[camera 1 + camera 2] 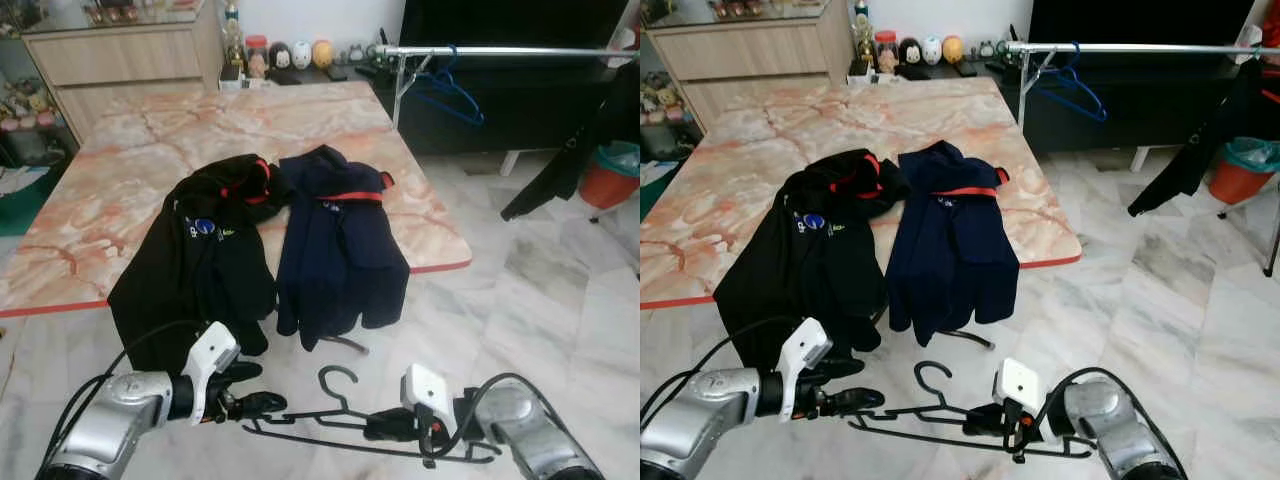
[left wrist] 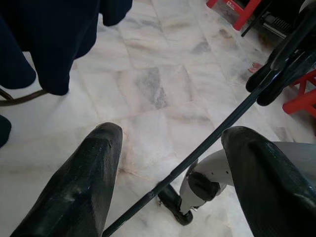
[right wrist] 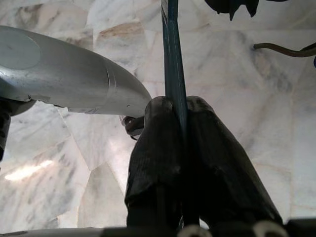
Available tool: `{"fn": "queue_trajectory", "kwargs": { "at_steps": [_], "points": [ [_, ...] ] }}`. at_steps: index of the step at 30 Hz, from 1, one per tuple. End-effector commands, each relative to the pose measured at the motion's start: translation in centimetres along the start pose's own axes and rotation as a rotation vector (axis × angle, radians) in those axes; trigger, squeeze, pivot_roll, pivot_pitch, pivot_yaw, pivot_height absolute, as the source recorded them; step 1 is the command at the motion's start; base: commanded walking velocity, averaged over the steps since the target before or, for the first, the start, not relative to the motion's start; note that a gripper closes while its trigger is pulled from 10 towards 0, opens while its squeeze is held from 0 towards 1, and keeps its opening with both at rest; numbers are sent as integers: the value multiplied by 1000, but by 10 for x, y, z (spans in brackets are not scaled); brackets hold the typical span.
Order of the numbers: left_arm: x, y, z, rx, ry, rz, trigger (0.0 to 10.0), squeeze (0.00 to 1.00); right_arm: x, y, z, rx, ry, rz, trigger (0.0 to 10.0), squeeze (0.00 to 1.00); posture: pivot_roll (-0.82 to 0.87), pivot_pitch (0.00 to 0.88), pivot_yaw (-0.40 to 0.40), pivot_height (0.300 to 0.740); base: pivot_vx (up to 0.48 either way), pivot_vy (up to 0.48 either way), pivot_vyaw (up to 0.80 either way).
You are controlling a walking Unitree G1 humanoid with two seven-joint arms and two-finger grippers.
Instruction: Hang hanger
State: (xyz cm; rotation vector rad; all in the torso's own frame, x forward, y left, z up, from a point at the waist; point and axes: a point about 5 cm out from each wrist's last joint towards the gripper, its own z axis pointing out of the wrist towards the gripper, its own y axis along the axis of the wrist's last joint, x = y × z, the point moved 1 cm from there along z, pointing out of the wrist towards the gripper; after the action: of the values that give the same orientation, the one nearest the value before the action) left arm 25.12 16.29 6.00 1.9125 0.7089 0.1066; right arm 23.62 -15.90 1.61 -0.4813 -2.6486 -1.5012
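Note:
A black hanger [image 1: 340, 420] hangs level above the marble floor, low in front of me, hook up. My right gripper [image 1: 385, 427] is shut on its upper bar near the hook; the right wrist view has the bar [image 3: 174, 74] pinched between both fingers. My left gripper [image 1: 262, 388] is open at the hanger's left end, and the bar [image 2: 197, 153] runs beneath its spread fingers [image 2: 84, 182] without touching. A black jacket [image 1: 200, 260] and a navy jacket [image 1: 340, 245] lie over the table's front edge. A clothes rail [image 1: 500, 50] stands at the back right.
The marble table [image 1: 130, 170] is ahead on the left. A blue hanger [image 1: 450, 95] and a dark garment [image 1: 575, 150] hang on the rail. A red bin [image 1: 612, 175] is far right. Open floor lies to the right of the table.

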Motion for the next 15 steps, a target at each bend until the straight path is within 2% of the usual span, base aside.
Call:
{"fn": "queue_trajectory", "kwargs": {
  "at_steps": [1, 5, 8, 15],
  "points": [
    [4, -1, -1, 20, 22, 8, 10000, 0, -2, 2, 0, -7, 11, 13, 10000, 0, 91, 0, -18, 740, 0, 0, 0],
    [1, -2, 5, 37, -27, -2, 10000, 0, 2, 1, 3, -9, 47, 17, 10000, 0, 89, 0, -16, 740, 0, 0, 0],
    [-5, -2, 9, 44, -78, -5, 10000, 0, 1, 3, 3, -22, 28, 9, 10000, 0, 85, 0, -13, 740, 0, 0, 0],
    [-2, -11, 17, 87, -57, -9, 10000, 0, -1, 5, 9, -26, 25, 13, 10000, 0, 87, 0, -15, 740, 0, 0, 0]
  ]
}}
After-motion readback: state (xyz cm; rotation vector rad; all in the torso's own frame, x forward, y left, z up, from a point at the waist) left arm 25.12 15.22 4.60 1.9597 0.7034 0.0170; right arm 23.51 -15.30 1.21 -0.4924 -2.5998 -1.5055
